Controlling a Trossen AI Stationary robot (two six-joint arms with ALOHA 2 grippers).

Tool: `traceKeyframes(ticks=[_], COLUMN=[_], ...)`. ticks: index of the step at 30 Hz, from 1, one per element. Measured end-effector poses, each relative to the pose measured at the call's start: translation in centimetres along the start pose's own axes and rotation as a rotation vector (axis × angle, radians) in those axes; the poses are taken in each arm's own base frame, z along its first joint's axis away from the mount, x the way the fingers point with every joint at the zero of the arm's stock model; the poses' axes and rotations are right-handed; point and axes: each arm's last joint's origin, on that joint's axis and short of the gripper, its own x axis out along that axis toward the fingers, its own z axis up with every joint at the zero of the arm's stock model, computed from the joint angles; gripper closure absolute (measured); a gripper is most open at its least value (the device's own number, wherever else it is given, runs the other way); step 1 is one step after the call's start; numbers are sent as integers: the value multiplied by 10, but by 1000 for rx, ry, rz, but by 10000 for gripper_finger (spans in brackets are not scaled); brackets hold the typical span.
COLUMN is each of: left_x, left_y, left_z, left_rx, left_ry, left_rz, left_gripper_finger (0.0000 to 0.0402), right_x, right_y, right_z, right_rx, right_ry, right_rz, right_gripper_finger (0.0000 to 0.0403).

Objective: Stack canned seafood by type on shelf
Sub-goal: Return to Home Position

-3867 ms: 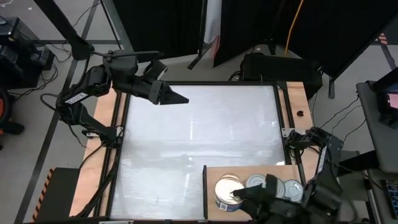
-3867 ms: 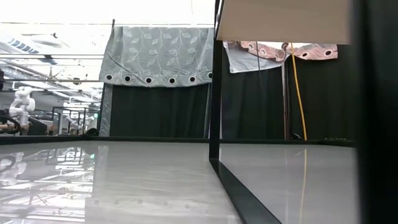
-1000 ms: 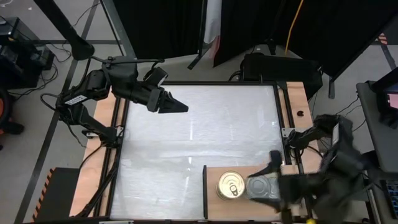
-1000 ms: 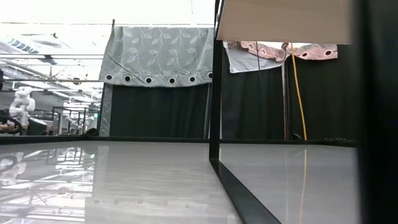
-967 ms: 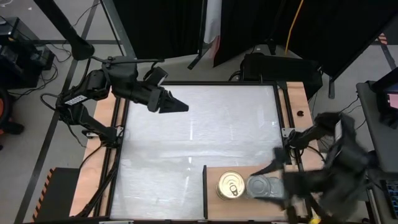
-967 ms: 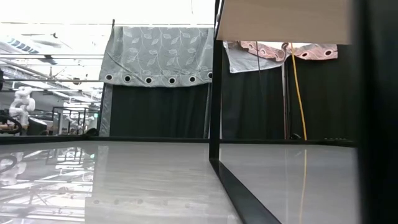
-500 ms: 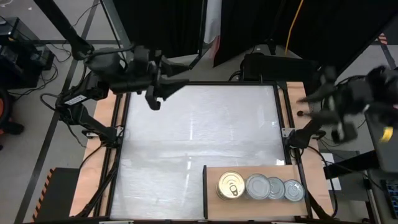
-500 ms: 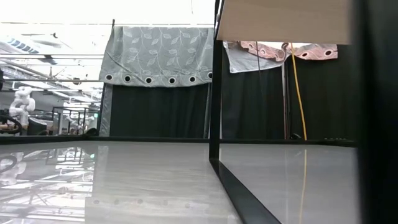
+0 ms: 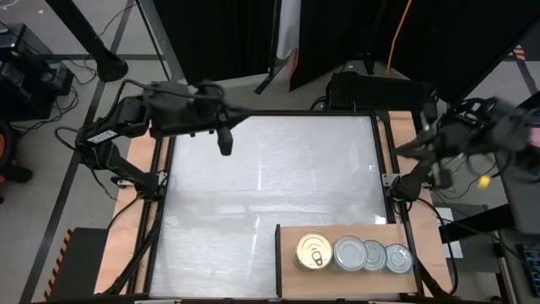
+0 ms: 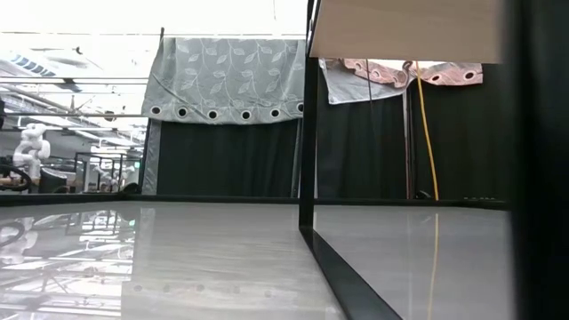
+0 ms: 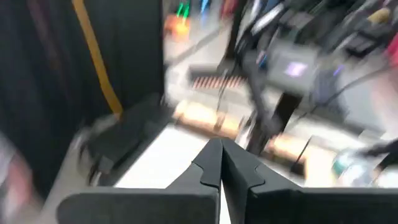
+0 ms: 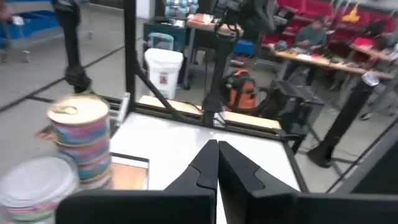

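Note:
The shelf [image 9: 337, 234], a light-brown board, lies at the table's near right corner. On it stands a row of canned seafood: a gold-topped stack [image 9: 313, 252] [image 12: 79, 135] at the left end, then three silver-topped cans [image 9: 374, 256], the nearest of them [image 12: 36, 182] in the right wrist view. My left gripper [image 9: 224, 145] [image 11: 219, 149] hangs shut over the table's far left part, holding nothing. My right gripper [image 9: 407, 147] [image 12: 212, 149] is shut and empty, raised at the table's right edge, well away from the cans.
The white tabletop [image 9: 261, 186] has a black frame and wooden side strips [image 9: 405, 127]. Beyond the table, the right wrist view shows a room with desks and seated people [image 12: 311, 37]. A black post [image 10: 308, 116] crosses the low view.
My right gripper has left the cans on the shelf, risen and swung toward the table's far right edge; the whole row of cans now shows uncovered. My left gripper has drawn back slightly toward the far left and turned, still pointing right.

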Motion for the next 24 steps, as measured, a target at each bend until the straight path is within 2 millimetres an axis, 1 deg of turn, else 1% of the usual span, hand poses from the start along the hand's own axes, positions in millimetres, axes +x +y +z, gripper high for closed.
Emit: traceKeyframes(ticks=[3,6,8,10,13,17,19,21,24], left_x=[1,16,31,44,55,74,77,76,75], left_y=[3,-2,-8,-11,-11,-13,-13,-14,-14], left_z=[-16,-30,-40,-46,-56,-83,-98,-109,-139], left_rx=[8,183,309,363,354,330,318,293,268], left_ry=[155,266,304,272,225,181,160,103,61], left_rz=[47,34,-25,-109,-233,-330,-364,-392,-419], left_gripper_finger=[398,394,393,392,392,391,391,391,391], right_x=[16,30,40,50,66,89,100,109,120], right_y=[14,26,35,44,56,68,71,73,72], right_z=[-28,-60,-81,-102,-137,-178,-198,-218,-241], right_rx=[-23,22,63,90,137,237,281,294,286], right_ry=[-37,-79,-116,-158,-204,-290,-330,-353,-359], right_rz=[-70,-75,-72,-75,-77,-70,-45,-24,-35], right_gripper_finger=[402,403,403,403,403,403,403,403,402])
